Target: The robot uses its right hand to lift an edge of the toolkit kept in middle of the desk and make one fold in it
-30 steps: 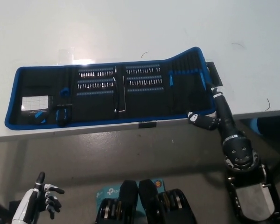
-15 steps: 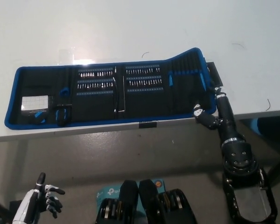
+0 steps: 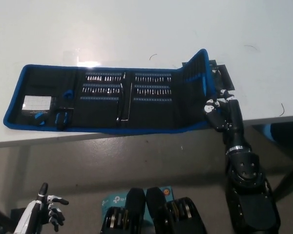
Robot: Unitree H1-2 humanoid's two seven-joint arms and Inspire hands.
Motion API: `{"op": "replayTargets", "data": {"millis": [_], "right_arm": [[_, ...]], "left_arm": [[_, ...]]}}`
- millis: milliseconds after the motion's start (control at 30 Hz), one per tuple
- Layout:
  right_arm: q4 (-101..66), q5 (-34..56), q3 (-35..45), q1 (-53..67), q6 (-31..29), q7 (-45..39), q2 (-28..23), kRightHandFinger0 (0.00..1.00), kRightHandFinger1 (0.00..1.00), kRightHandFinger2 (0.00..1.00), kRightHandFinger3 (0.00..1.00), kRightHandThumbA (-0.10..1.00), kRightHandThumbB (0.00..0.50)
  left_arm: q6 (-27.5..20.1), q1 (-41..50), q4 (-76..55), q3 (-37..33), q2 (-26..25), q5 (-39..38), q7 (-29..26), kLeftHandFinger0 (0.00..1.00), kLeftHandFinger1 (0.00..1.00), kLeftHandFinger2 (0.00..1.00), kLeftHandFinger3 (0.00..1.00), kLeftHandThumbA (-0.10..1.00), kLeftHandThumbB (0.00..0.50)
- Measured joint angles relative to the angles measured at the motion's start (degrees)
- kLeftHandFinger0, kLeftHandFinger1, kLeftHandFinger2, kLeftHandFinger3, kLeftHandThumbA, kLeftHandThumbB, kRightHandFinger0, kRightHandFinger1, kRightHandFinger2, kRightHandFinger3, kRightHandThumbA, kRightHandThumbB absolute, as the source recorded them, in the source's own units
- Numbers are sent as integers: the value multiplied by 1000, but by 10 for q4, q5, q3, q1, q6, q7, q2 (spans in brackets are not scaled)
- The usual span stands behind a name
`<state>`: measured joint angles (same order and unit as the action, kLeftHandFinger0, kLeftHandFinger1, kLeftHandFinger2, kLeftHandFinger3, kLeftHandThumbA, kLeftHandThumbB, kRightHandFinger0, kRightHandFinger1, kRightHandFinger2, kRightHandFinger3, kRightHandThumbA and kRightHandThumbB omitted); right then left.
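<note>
The black right hand [image 3: 219,108] reaches up at the toolkit's [image 3: 107,100] right end, fingers curled on its raised flap. The toolkit – long, soft, black with blue trim – lies along the desk's front edge. The white left hand [image 3: 48,210] hangs low, fingers spread, empty.

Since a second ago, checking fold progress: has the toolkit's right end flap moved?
Yes. The toolkit's right end flap has risen and tipped leftward, now standing steeper above the desk, with the right hand beside it.

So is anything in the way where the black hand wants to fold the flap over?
Nothing visible. The right hand is already at the raised right end of the toolkit, and the open panels beside it hold only flat rows of bits. The left hand rests low, away from the desk.
</note>
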<state>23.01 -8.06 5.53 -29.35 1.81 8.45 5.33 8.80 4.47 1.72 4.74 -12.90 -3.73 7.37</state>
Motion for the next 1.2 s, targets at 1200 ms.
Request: {"op": "replayTargets", "data": {"millis": [1200], "right_arm": [[-8, -255, -371, -100, 47, -76, -122, 0, 36, 128, 361, -100, 309]], "left_arm": [[6, -5, -4, -10, -14, 1, 19, 266, 292, 297, 437, 1000, 500]]}}
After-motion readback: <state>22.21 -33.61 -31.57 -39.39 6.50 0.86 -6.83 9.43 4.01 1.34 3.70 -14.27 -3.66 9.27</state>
